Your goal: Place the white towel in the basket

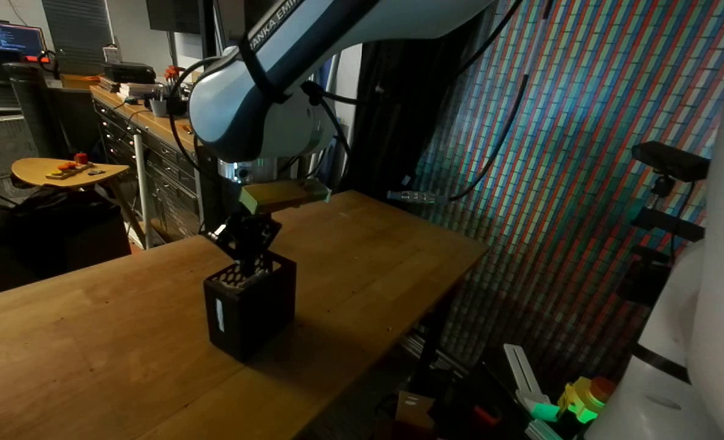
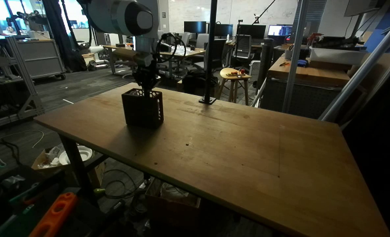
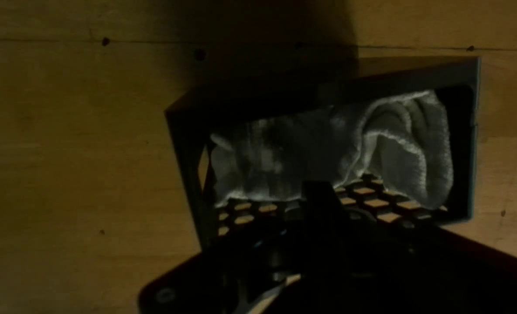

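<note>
Robotiq gripper (image 3: 319,189): one, narrow
Wooden table (image 2: 231,158): bears one black basket (image 1: 258,311)
Room: we count one stool (image 1: 38,167)
White towel (image 3: 293,155): one, inside basket

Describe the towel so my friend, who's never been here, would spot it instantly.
Start at the wooden table, then find the dark basket on it. Inside, seen in the wrist view, lies the towel: pale, rumpled, fuzzy-edged cloth, unlike the dark basket around it.

Both exterior views angled down across table (image 2: 227,148), sharing basket (image 1: 255,315), wrist view close above, facing into it
</note>
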Controlling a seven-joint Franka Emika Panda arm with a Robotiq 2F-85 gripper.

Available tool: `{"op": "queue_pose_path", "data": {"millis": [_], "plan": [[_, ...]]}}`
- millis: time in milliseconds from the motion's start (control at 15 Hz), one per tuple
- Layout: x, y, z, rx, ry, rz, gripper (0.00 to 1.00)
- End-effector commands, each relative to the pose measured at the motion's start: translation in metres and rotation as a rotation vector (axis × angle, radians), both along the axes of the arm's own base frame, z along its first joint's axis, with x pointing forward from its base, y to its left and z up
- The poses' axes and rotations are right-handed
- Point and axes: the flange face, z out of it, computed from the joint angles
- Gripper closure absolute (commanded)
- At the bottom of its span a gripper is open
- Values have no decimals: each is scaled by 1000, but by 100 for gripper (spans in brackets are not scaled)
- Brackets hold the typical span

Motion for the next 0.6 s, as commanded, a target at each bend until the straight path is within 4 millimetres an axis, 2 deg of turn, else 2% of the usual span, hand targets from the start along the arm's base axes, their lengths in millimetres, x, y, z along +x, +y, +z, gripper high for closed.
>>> {"op": "queue_pose_path", "data": {"millis": [0, 267, 533], "plan": [[-5, 2, 35, -38, -75, 25, 100], [-9, 8, 39, -30, -98, 59, 100], [-14, 15, 31, -13, -109, 115, 100]]}}
